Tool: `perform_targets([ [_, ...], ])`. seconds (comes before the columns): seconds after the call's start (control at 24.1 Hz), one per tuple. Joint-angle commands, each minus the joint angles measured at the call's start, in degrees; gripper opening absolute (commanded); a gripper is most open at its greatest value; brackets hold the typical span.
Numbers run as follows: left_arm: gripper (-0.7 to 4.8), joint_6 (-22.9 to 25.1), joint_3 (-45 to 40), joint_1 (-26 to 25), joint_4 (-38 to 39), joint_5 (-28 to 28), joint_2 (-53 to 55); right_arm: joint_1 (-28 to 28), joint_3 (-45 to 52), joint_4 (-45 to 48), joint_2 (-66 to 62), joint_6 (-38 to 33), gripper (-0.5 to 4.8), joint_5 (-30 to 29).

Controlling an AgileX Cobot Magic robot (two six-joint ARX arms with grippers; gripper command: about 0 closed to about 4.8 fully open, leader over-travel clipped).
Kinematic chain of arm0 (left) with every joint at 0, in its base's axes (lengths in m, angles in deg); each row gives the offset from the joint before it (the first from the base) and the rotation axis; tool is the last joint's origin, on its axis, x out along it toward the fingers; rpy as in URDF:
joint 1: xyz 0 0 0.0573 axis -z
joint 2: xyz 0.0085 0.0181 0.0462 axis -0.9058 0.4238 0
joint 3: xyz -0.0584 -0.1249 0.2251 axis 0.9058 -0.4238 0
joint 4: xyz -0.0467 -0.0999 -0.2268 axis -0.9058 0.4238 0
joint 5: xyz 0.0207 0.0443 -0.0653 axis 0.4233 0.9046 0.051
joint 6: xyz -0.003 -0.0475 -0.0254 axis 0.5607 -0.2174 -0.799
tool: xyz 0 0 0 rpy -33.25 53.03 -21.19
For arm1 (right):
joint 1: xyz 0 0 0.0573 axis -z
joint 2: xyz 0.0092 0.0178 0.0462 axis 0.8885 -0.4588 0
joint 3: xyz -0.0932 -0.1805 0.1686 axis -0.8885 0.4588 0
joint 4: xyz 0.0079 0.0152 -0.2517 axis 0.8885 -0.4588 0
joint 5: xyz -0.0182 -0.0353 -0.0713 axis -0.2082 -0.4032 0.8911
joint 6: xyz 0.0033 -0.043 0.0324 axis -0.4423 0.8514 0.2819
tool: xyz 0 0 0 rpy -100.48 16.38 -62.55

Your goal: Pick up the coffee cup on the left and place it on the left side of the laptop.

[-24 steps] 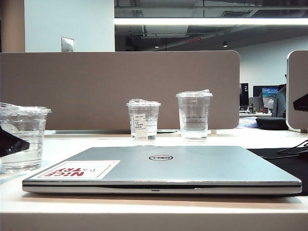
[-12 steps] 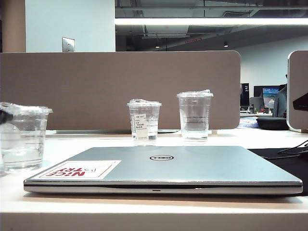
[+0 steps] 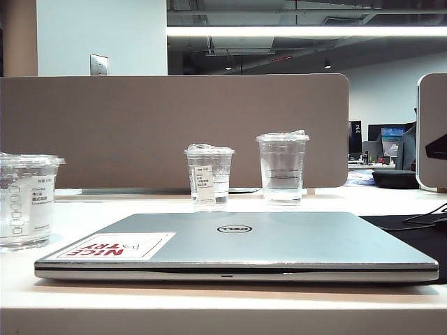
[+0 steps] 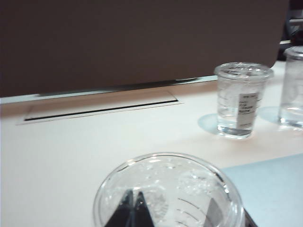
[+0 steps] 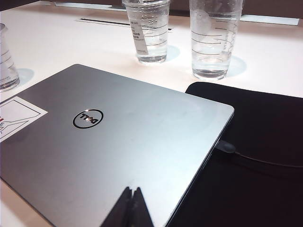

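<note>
Left wrist view showed the left gripper (image 4: pixel 134 211) closed above the coffee cup (image 4: pixel 168 194), and right wrist view showed the right gripper (image 5: pixel 132 208) closed over the laptop (image 5: pixel 113 137).

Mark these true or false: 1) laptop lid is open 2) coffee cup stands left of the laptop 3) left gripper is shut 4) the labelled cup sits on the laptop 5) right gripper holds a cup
1) False. The laptop is closed flat.
2) True. The coffee cup stands upright on the table, left of the laptop.
3) True. The left gripper is shut above the coffee cup's lid, holding nothing.
4) False. The labelled cup stands on the table behind the laptop, beside the tall cup.
5) False. The right gripper is shut and empty over the laptop.
</note>
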Motion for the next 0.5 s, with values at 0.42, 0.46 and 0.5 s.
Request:
perform_targets([
  [0.42,-0.05,-8.52,0.17,0.02,3.65,-0.20,-22.93,-0.07,0.24,0.96,1.97,0.00,-0.04,0.09],
  [0.46,-0.05,-8.61,0.17,0.02,5.99,-0.17,-25.64,-0.07,0.24,0.98,2.45,0.00,-0.05,0.09],
  [0.5,-0.05,-9.35,0.20,0.02,9.62,-0.17,-29.24,-0.07,0.24,0.98,2.95,0.00,-0.04,0.07],
])
